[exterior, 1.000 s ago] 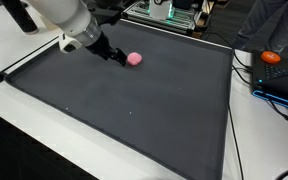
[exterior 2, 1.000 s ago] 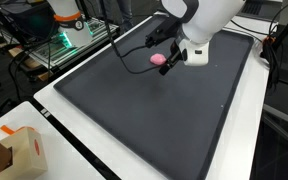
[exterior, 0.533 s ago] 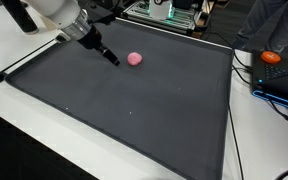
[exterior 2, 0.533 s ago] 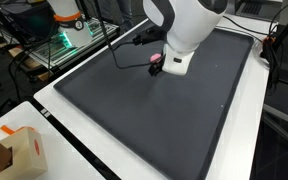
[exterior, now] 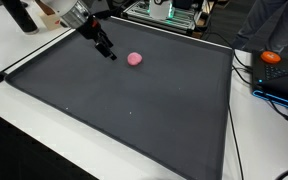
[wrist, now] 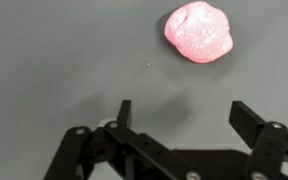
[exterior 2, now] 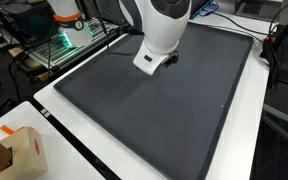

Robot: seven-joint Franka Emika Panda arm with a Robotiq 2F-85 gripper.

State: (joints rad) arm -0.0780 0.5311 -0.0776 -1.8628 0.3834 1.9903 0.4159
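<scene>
A small pink lump (exterior: 135, 59) lies on the dark grey mat (exterior: 134, 110) near its far edge. In the wrist view the pink lump (wrist: 197, 31) sits at the top right, well beyond my gripper (wrist: 184, 113). The gripper is open, with nothing between its black fingers (wrist: 248, 120). From outside, my gripper (exterior: 108, 50) hangs above the mat just left of the lump, apart from it. In an exterior view the white arm (exterior 2: 154, 35) covers the lump.
An orange object (exterior: 272, 57) and cables lie on the white table right of the mat. A cardboard box (exterior 2: 14, 150) stands at a table corner. Equipment with green lights (exterior 2: 69, 35) stands beyond the mat's edge.
The arm has drawn back away from the pink lump, which has stayed where it was. The jaws have stayed open.
</scene>
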